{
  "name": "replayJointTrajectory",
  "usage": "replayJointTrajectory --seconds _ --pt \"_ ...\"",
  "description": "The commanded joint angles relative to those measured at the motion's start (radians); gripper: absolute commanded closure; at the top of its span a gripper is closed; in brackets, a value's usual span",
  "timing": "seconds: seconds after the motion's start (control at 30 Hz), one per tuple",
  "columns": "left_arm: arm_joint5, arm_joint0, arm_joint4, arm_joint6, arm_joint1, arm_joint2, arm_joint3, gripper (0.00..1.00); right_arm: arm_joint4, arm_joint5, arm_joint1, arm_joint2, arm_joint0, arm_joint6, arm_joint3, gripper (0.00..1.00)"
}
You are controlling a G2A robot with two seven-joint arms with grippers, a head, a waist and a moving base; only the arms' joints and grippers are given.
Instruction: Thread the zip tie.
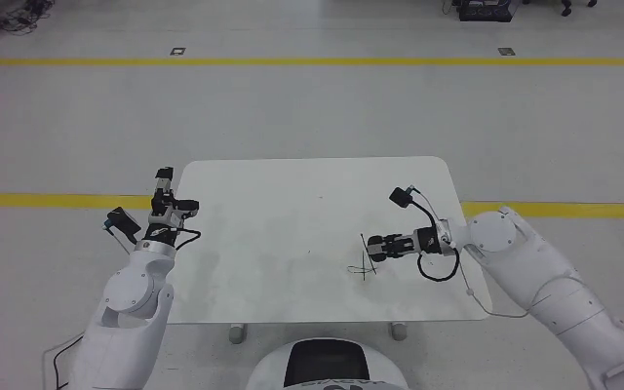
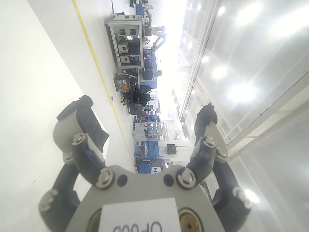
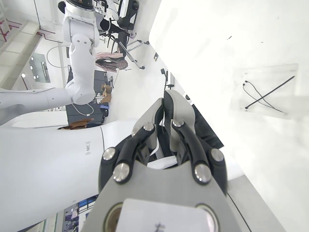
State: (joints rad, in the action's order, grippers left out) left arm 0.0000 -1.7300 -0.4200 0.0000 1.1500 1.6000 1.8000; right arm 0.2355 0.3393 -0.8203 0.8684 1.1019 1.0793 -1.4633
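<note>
Two black zip ties (image 1: 366,261) lie crossed on the white table (image 1: 292,214), right of its middle. In the right wrist view the zip ties (image 3: 265,95) rest on a clear sheet (image 3: 287,73): one is straight and thick, the other thin and curved. My right gripper (image 1: 370,246) is just beside them, pointing toward the table's middle. Its fingers (image 3: 169,107) are pressed together with a thin black zip tie between them, so the right gripper (image 3: 166,102) is shut. My left gripper (image 1: 164,180) is at the table's left edge, far from the ties. The left gripper (image 2: 144,107) is open and holds nothing.
The other arm (image 3: 79,56) shows beyond the table edge in the right wrist view. A few small dark specks (image 3: 229,37) mark the tabletop. Bare table surface (image 1: 273,263) lies between the two arms.
</note>
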Motion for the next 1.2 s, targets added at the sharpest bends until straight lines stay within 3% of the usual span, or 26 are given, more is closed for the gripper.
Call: replayJointTrajectory --seconds 0.0,0.07,0.13,0.27,0.33,0.67,0.77,0.83,1.17 --pt "-0.003 0.001 0.004 0.000 0.000 -0.001 0.003 0.00 0.021 0.001 -0.002 0.006 0.018 -0.047 -0.002 1.00" --pt "-0.025 -0.010 0.074 0.007 0.000 -0.013 0.040 0.00 0.045 0.001 -0.003 0.017 0.031 -0.063 -0.006 1.00" --pt "-0.032 -0.038 0.200 0.028 0.000 -0.042 0.100 0.00 0.068 0.001 -0.004 0.031 0.042 -0.070 -0.011 1.00" --pt "-0.003 -0.082 0.406 0.080 0.003 -0.127 0.200 0.00 0.118 0.001 -0.008 0.058 0.062 -0.090 -0.013 1.00" --pt "-0.008 -0.093 0.432 0.088 0.007 -0.170 0.231 0.00 0.161 0.001 -0.014 0.066 0.072 -0.104 -0.005 1.00" --pt "-0.008 -0.093 0.432 0.088 0.007 -0.170 0.231 0.00 0.174 0.001 -0.020 0.072 0.072 -0.096 0.006 1.00" --pt "-0.023 -0.074 0.466 0.048 0.008 -0.202 0.239 0.00 0.171 -0.002 -0.021 0.072 0.081 -0.120 -0.001 1.00" --pt "-0.020 -0.056 0.540 0.025 0.009 -0.239 0.247 0.00 0.178 0.001 -0.023 0.077 0.088 -0.131 -0.001 1.00" --pt "0.081 0.080 0.827 -0.009 0.033 -0.508 0.220 0.00 0.267 -0.005 -0.048 0.088 0.088 -0.188 0.027 1.00"
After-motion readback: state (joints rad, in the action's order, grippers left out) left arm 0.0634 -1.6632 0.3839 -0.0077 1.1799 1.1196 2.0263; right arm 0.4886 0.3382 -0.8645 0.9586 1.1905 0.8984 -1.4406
